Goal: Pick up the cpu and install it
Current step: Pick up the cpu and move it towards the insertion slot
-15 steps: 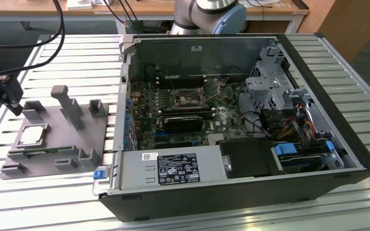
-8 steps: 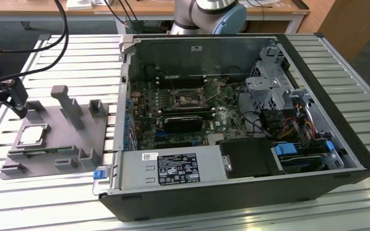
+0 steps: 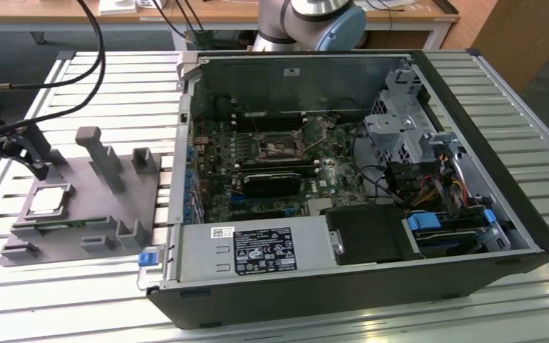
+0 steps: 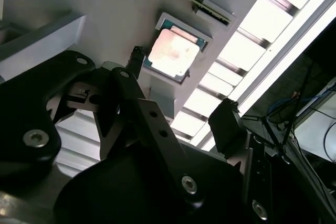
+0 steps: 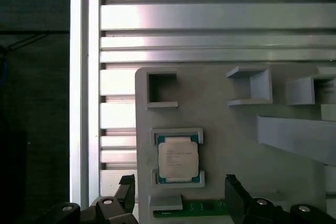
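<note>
The cpu (image 3: 48, 200) lies flat, silvery top up, in a shallow square seat on the grey fixture (image 3: 112, 214), at the exterior view's left. Both wrist views show the cpu (image 5: 178, 160) (image 4: 174, 53) from above in its seat. My gripper (image 3: 28, 153) hovers over the fixture's far left end, a little above and short of the chip. The gripper (image 5: 181, 199) (image 4: 181, 90) is open: its black fingertips (image 5: 126, 190) stand wide apart, wider than the chip, with nothing between them.
The open computer case (image 3: 351, 286) lies on the slatted metal table (image 3: 112, 100). Its motherboard shows a socket (image 3: 279, 146) and a black module (image 3: 269, 182). The fixture carries upright posts (image 3: 103, 153), and a green strip (image 5: 197, 213) lies beside the cpu's seat. Cables (image 3: 83, 64) hang at the left.
</note>
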`<state>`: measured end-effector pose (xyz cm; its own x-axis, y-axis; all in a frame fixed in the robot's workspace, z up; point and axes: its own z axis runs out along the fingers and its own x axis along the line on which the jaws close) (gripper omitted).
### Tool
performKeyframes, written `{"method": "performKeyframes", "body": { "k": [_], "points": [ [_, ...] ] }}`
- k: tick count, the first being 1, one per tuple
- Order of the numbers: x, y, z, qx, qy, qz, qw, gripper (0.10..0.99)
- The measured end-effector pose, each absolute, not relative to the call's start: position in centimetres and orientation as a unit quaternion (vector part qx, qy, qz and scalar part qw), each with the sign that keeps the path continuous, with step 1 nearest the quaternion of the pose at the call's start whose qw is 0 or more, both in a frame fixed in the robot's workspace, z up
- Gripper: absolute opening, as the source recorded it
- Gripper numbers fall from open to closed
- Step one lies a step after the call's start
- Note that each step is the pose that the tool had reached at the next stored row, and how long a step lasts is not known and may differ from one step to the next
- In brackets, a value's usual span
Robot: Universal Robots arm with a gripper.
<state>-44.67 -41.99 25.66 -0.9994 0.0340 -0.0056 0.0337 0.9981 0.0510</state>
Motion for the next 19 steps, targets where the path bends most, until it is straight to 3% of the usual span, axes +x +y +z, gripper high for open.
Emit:
{"method": "performKeyframes", "body": {
  "k": [19],
  "points": [
    [-44.7,-42.4,22.9,0.015,1.0,0.025,0.003,0.776]
  ]
}}
